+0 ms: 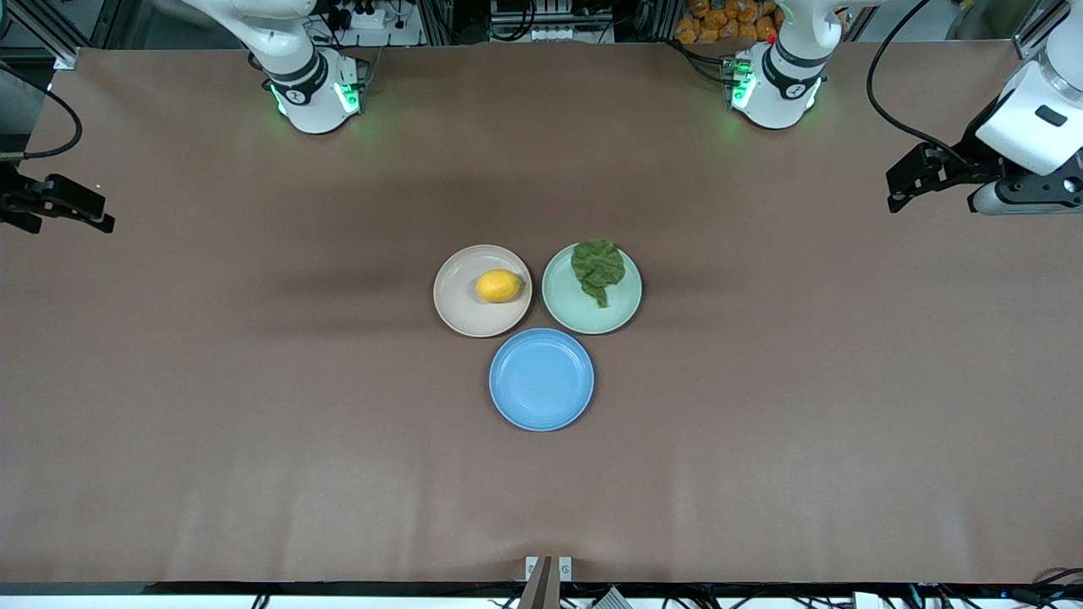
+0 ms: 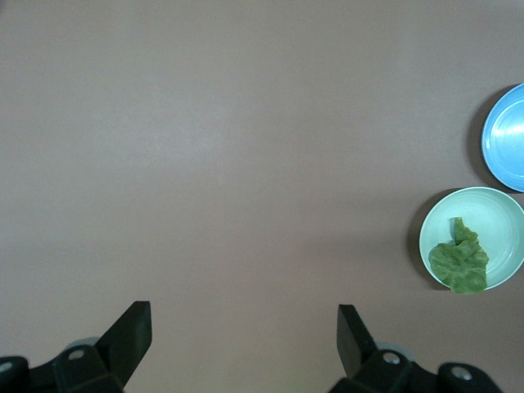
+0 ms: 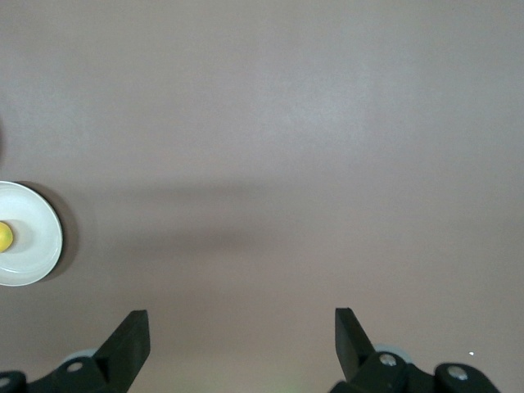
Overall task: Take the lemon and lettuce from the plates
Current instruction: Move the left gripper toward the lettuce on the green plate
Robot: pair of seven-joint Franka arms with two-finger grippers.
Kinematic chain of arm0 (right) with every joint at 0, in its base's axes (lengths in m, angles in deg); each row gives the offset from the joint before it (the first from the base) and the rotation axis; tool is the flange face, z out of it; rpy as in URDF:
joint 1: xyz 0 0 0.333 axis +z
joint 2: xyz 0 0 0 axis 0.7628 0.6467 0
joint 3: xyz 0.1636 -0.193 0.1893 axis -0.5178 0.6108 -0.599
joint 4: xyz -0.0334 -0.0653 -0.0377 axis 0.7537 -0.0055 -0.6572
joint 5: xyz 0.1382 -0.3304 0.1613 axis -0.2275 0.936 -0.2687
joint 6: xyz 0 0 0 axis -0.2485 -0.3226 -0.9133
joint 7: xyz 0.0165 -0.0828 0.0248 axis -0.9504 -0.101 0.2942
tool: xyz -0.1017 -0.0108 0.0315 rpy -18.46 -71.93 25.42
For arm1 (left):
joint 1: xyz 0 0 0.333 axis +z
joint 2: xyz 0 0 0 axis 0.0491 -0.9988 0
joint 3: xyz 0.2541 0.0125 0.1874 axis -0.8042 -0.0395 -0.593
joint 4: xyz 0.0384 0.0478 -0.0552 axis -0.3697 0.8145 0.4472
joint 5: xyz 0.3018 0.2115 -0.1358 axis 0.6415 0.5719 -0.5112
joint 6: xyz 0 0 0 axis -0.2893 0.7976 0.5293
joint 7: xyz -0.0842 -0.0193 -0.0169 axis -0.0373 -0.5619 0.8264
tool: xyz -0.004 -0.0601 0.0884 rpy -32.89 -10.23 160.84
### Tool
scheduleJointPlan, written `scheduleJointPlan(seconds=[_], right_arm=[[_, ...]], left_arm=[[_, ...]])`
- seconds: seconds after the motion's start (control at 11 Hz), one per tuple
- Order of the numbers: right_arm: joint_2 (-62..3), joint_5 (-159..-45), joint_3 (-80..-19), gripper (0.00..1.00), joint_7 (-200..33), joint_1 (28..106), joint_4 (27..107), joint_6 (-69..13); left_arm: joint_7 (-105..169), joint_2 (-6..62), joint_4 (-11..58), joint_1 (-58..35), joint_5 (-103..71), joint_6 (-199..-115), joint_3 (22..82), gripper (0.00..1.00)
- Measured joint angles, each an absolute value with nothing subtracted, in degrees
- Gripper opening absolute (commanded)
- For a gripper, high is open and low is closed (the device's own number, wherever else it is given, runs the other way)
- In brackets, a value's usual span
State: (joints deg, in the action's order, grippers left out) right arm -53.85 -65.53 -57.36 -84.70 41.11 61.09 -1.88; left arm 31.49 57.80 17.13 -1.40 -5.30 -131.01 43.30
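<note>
The lemon (image 1: 499,286) is seen on the beige-pink plate (image 1: 461,311), its long axis laid along the table's length. The lettuce (image 1: 598,269) is laid on the mint plate (image 1: 622,313), stem tip pointed toward the front camera. Nearer the camera, a blue plate (image 1: 541,379) is set. The left gripper (image 2: 244,327) and right gripper (image 3: 241,327) are held spread apart, empty, over bare table (image 1: 254,423) at opposite ends.

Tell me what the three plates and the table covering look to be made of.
The beige-pink plate, the mint plate and the blue plate look like matte moulded plastic or a similar composite: even colour, soft dull sheen, smooth rims. Glazed ceramic seems less likely, though it cannot be ruled out. The table covering looks like brown paper or thin sheet: flat, non-glossy, with faint ripples.
</note>
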Motion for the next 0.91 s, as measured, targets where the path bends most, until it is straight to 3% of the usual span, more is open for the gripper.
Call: scheduleJointPlan(seconds=[0.91], right_arm=[[-53.45, -65.53, -57.28, 1.00, -84.70, 40.54, 60.92, -1.66]], left_arm=[[31.65, 55.26, 18.77, -3.35, -7.20, -127.80, 43.74, 1.00]])
